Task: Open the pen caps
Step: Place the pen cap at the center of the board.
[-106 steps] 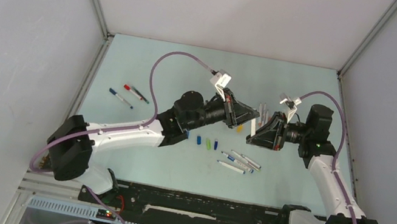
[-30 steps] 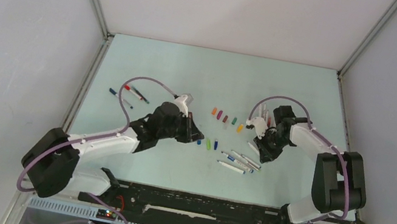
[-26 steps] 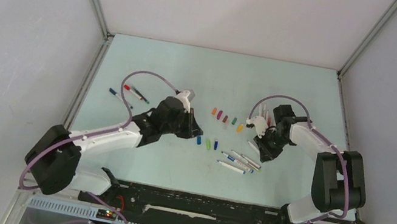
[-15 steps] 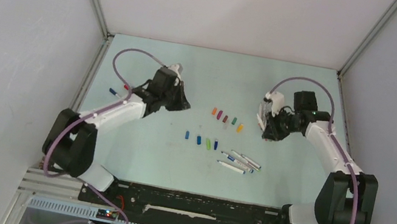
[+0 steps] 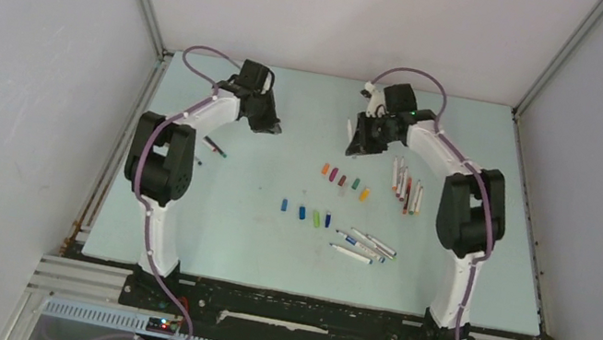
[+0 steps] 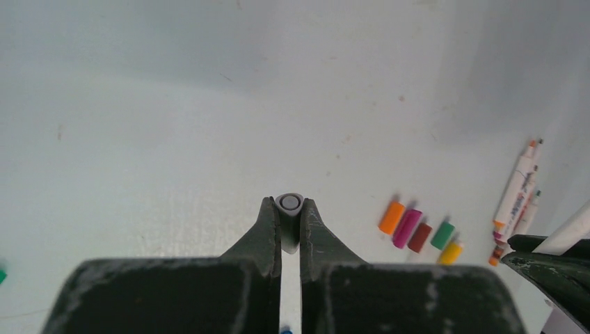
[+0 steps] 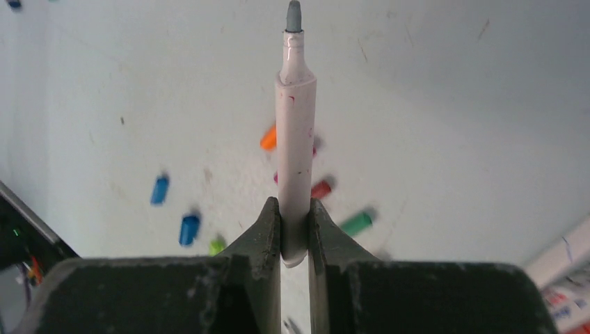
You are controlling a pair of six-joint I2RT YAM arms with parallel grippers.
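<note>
Left gripper [image 6: 289, 204], right gripper [image 7: 294, 203] withdrew beyond pen caps [image 6: 407, 228].

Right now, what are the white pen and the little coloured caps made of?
The pen looks like smooth, glossy white plastic: light glints near its neck; its grey tip looks matte, maybe felt. The caps seem solid-coloured plastic, faintly shiny, but too small to be sure.

the left gripper [image 6: 289, 212] and right gripper [image 7: 295, 212] now sit at the table's [image 5: 448, 271] far end, well apart rather than close together over the middle. the left pinches a grey cap [image 6: 289, 202], the right an uncapped white pen [image 7: 297, 125].
</note>
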